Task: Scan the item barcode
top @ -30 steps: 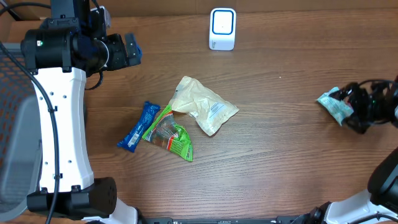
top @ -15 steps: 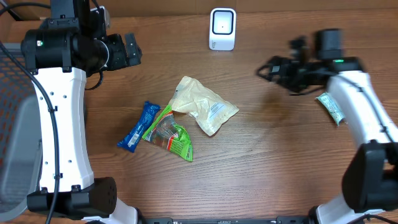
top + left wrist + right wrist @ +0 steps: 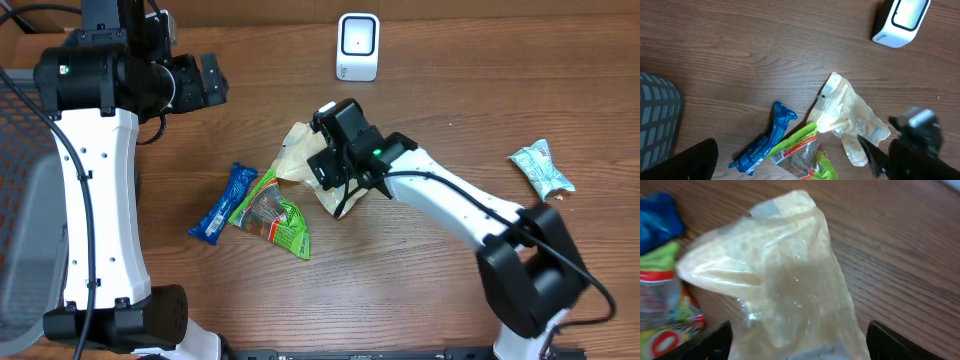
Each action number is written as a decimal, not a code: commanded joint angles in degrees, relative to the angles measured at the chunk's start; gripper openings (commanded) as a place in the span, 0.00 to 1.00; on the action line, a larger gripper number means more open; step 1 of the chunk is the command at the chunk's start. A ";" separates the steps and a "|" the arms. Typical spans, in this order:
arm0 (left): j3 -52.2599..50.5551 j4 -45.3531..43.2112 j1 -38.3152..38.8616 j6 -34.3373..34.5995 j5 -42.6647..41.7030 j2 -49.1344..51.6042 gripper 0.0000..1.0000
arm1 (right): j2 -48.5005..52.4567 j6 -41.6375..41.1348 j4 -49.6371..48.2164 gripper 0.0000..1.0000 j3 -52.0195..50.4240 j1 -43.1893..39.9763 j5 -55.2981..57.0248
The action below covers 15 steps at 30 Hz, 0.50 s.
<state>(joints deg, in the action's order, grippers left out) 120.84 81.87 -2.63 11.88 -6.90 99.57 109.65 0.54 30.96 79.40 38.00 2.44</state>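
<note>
A cream plastic bag (image 3: 300,150) lies at the middle of the table, and my right gripper (image 3: 335,172) hovers low over its right half. In the right wrist view the bag (image 3: 790,280) fills the space between the two black fingers (image 3: 715,342), which stand wide on either side of it; the right gripper (image 3: 800,347) is open. The white scanner (image 3: 358,46) stands at the far edge, also visible in the left wrist view (image 3: 900,20). My left gripper (image 3: 205,85) hangs high at the back left, open and empty, its fingers (image 3: 695,160) spread wide.
A green snack bag (image 3: 275,215) overlaps the cream bag's left corner, with a blue packet (image 3: 222,203) beside it. A teal packet (image 3: 541,168) lies alone at the far right. A grey plastic basket (image 3: 20,200) stands at the table's left edge.
My right arm has left the teal packet lying at the far right and swung left across the table to the cream bag. The left arm has not moved.
</note>
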 commanded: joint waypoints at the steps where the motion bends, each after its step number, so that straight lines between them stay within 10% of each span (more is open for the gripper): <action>1: 0.81 0.00 0.13 0.35 -0.20 0.07 1.00 | 5.38 4.20 -2.51 0.86 1.14 -0.35 -3.15; 5: 0.83 0.00 0.13 0.35 -0.20 0.07 1.00 | 9.64 8.74 -2.27 0.77 1.14 -0.22 -3.78; 9: 0.83 0.00 0.13 0.35 -0.20 0.07 0.99 | 9.29 6.75 1.44 0.18 1.29 -0.24 -3.96; 15: 0.81 0.00 0.13 0.35 -0.20 0.07 1.00 | 4.81 -2.78 7.48 0.04 3.19 -0.42 -6.58</action>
<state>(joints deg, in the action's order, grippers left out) 120.84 81.84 -2.63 11.88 -6.90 99.57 117.75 4.54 35.77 81.19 37.87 -2.24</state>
